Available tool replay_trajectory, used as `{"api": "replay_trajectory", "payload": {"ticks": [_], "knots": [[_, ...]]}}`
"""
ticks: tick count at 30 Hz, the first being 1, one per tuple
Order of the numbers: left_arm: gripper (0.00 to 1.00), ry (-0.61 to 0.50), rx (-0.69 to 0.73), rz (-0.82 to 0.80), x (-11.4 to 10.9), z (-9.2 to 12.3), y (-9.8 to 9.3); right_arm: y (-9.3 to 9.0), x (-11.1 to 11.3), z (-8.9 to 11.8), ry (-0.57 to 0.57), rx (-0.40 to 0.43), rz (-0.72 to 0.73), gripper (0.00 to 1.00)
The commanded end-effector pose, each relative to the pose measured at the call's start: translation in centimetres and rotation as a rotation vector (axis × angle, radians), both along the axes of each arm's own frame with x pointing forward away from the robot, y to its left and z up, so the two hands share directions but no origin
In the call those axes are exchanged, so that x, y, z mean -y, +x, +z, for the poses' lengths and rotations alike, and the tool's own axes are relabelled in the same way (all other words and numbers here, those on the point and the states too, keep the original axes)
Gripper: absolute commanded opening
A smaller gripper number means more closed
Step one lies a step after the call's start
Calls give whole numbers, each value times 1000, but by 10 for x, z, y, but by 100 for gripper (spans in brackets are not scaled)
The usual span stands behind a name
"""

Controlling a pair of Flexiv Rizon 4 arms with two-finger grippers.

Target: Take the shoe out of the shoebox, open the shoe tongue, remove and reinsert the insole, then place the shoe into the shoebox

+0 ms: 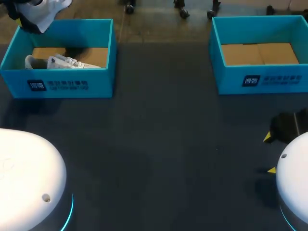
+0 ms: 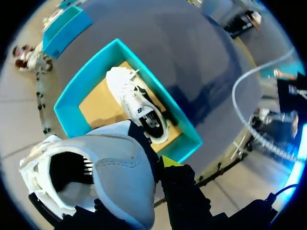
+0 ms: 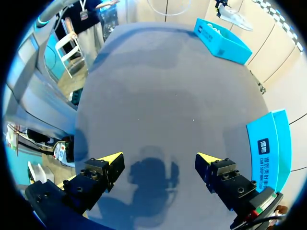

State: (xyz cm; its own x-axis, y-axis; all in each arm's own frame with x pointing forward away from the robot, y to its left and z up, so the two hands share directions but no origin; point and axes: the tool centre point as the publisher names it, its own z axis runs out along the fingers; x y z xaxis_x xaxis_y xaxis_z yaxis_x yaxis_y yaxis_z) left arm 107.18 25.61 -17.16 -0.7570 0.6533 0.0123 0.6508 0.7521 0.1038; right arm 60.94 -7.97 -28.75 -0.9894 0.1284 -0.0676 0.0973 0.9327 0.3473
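Shoe (image 2: 120, 165) clamped in L tool (image 2: 108, 191) above shoebox (image 2: 81, 79) | R tool (image 3: 160, 160) wide open, low

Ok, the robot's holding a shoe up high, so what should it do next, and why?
Probably carry the held shoe over to the middle of the table. The left gripper has it up above the left shoebox, and the open right gripper hangs over the table, so both could work on it.
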Motion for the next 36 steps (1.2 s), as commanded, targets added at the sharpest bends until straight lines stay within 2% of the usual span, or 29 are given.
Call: {"api": "replay_trajectory", "payload": {"ticks": [1, 3, 6, 11, 13, 15, 25, 26, 29, 30, 33, 36], "knots": [[0, 8, 86, -90, 0, -1, -15, -2, 0, 0, -3, 3, -2, 100], [0, 8, 86, -90, 0, -1, -15, -2, 0, 0, -3, 3, -2, 100], [0, -21, 83, -242, -4, 0, -8, -2, 0, 0, -3, 3, -2, 100], [0, -61, 64, -490, -26, 8, 10, -2, 0, 0, -3, 3, -2, 100], [0, -116, 20, -620, -34, 13, 15, -2, 0, 0, -3, 3, -2, 100], [0, -87, 1, -705, -40, 13, 21, -2, 0, 0, -3, 3, -2, 100], [0, -87, 1, -705, -40, 13, 21, -2, 0, 0, -3, 3, -2, 100], [0, -33, 17, -727, -36, 12, 22, -2, 0, 0, -3, 3, -2, 100], [0, -26, 7, -795, -36, 3, 36, -2, 0, 0, -3, 3, -2, 100], [0, -59, -11, -826, -37, 2, 39, -2, 0, 0, -3, 3, -2, 100], [0, -69, -36, -892, -40, -4, 48, -2, 0, 0, -3, 3, -2, 100], [0, -32, -29, -956, -43, -7, 56, -2, 0, 0, -3, 3, -2, 100]]}}
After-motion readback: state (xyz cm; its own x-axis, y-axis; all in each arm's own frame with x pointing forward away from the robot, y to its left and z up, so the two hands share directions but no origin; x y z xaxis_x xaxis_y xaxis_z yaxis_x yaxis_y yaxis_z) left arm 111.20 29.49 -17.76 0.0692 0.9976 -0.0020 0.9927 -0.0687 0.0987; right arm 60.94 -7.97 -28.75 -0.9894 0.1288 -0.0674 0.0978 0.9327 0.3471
